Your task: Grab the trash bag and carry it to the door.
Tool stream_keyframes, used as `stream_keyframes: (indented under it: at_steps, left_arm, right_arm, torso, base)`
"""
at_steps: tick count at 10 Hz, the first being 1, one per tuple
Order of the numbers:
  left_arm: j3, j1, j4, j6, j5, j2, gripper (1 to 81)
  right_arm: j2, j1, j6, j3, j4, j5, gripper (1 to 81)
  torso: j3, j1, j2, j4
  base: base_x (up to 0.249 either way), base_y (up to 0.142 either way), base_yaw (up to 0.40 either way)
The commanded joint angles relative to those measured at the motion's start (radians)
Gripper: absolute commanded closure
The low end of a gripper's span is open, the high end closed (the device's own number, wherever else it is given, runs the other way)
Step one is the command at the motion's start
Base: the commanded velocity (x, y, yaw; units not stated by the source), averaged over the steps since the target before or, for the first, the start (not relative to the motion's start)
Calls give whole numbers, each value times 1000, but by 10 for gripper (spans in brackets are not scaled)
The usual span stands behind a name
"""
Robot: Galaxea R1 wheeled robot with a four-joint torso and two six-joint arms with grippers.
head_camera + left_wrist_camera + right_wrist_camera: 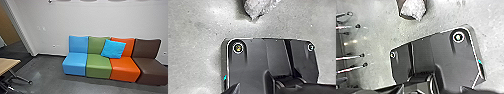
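The thing that matters for the coming move, I am judging, is how the bag (259,7) is lying to the left jaws and the right jaws. In both wrist views its pale, crumpled end is pointing towards the long edge of the robot's plate (255,55), with a strip of floor (50,72) separating them; they are not touching. In the right wrist view a brown part (400,5) is going along with this pale end, and I cannot tell if it is a bin or the bag itself. The long axis is seeming to run away from the plate, but the far end is being cut off, so I am not sure. Which arm is being nearer, I cannot tell. I also cannot tell how wide either pair of jaws is standing, if it is gripping anything, or if the bag is resting on the floor or hanging above it.

In the head view, a sofa (98,67) of four colours is standing along the wall (57,22), and a blue cushion (113,48) is leaning there. On the robot's left, a corner of a desk (8,65) is showing, and beyond it probably a doorway (20,28). No brand, label or writing is being readable.
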Motion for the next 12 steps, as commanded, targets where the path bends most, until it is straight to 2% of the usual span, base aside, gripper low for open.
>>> stream_keyframes:
  at_steps: [1, 4, 5, 6, 8, 9, 10, 12]
  left_arm:
    - [12, -68, -10, 3, 62, -33, 10]
    - [15, -89, -29, 3, 79, -30, 10]
    - [15, -103, -49, 3, 81, -33, 10]
    - [15, -122, -59, 3, 82, -33, 10]
    - [13, -178, -72, 3, 153, -30, 10]
    - [10, -201, -82, 3, 167, -33, 10]
    - [9, -220, -95, 3, 168, -42, 10]
    - [7, -253, -121, 3, 182, -57, 10]
  right_arm:
    - [-77, 167, 0, 42, 47, -123, 10]
    - [-34, 264, 1, 34, 52, -192, 10]
    - [-25, 281, 0, 26, 67, -204, 10]
    - [-23, 290, 0, 25, 78, -207, 10]
    - [-28, 306, 0, 34, 88, -221, 10]
    - [-30, 307, 0, 31, 98, -227, 10]
    - [-39, 307, 0, 37, 101, -227, 10]
    - [-75, 310, 1, 69, 104, -227, 10]
  torso:
    - [0, 63, -98, 0]
    - [-1, 128, -200, 0]
    - [-25, 150, -235, 0]
    - [-71, 174, -273, 0]
    - [-126, 208, -328, 0]
    - [-247, 290, -455, 0]
    - [-188, 249, -392, 0]
    - [-239, 293, -460, 0]
  base:
    - [0, 0, 0]
    - [0, 0, 0]
    - [0, 0, 0]
    - [0, 0, 0]
    - [0, 0, 0]
    - [0, 0, 0]
    - [0, 0, 0]
    - [0, 0, 0]
